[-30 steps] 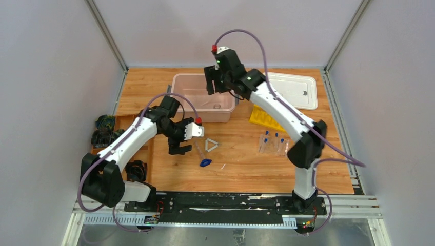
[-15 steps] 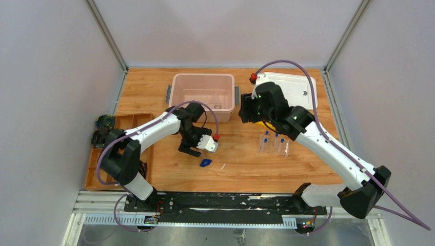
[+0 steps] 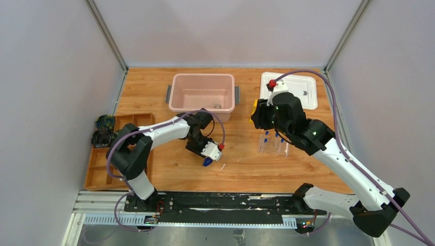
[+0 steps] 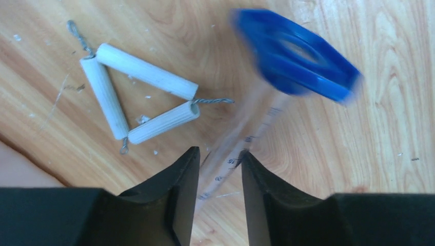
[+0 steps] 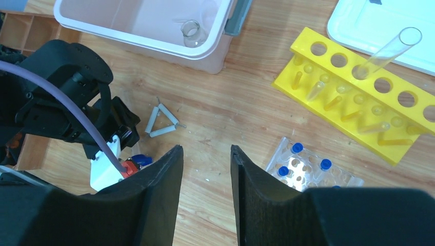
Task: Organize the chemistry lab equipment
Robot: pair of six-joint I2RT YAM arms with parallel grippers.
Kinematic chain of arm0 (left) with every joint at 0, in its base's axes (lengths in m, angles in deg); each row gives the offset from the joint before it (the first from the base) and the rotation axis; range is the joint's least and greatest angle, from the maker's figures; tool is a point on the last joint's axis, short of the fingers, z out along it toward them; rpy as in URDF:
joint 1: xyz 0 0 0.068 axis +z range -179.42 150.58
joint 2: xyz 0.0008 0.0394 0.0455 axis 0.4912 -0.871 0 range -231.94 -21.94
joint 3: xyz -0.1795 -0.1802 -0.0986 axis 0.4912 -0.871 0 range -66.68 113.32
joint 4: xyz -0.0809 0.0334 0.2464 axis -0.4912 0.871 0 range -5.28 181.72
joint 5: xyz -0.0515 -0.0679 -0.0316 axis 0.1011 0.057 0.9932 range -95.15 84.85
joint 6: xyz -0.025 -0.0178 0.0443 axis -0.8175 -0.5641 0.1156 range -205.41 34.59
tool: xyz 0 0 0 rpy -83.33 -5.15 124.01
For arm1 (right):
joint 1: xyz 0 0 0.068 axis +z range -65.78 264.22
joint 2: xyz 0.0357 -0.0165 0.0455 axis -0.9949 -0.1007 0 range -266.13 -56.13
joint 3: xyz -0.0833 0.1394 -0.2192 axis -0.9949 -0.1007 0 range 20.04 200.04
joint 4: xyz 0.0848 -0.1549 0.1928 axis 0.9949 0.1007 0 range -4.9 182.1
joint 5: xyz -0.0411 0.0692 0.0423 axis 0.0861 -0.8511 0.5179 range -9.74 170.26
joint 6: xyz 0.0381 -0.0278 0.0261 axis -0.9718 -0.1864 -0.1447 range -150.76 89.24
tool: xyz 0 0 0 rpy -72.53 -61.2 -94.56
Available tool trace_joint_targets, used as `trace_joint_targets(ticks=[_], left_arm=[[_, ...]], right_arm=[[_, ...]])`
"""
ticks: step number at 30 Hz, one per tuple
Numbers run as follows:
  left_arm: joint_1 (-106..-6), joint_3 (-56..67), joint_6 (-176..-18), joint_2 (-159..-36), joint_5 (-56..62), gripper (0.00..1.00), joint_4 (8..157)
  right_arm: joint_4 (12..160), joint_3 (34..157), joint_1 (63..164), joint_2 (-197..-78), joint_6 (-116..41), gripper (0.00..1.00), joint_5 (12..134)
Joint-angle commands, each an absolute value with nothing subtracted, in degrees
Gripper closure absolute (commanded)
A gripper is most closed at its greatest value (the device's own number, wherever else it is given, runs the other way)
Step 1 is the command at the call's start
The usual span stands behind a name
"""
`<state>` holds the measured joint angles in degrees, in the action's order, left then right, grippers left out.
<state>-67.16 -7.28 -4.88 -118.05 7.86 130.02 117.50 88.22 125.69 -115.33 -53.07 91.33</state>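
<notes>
Arms reach over the wooden table (image 3: 154, 87) in the top view. The left gripper (image 3: 205, 158) sits low at the blue foot of the clear cylinder, nearer than the pink bin (image 3: 202, 77). The right gripper (image 3: 258, 115) hangs right of the bin, near the white lid (image 3: 302, 89).

Left wrist: the jaws closely flank a blurred clear tube (image 4: 241, 148); a firm pinch cannot be told. The white triangle (image 4: 146, 77) lies just left.

Right wrist: the jaws stand apart, empty. The yellow rack (image 5: 328, 110) and the clear rack (image 5: 313, 171) of blue-capped tubes lie to the right.
</notes>
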Motion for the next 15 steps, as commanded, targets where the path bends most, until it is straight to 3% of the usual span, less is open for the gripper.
trace_joint_targets(ticks=[1,7,13,15], left_arm=[[-68.17,-9.99,-3.65,-118.75,6.27,0.63,128.41],[-69.24,-13.53,-5.77,-115.89,7.38,0.72,127.85],[-70.20,-15.20,-12.56,-111.12,9.23,1.00,127.71],[-70.20,-13.74,-17.08,-108.30,9.38,1.00,127.99]], right_arm=[[119.68,87.23,124.79,-114.00,-53.51,0.58,93.95],[119.94,87.53,124.40,-113.61,-53.07,0.60,94.20],[121.01,88.39,123.95,-113.64,-52.67,0.63,94.07],[121.42,88.52,123.70,-113.27,-52.61,0.64,94.15]])
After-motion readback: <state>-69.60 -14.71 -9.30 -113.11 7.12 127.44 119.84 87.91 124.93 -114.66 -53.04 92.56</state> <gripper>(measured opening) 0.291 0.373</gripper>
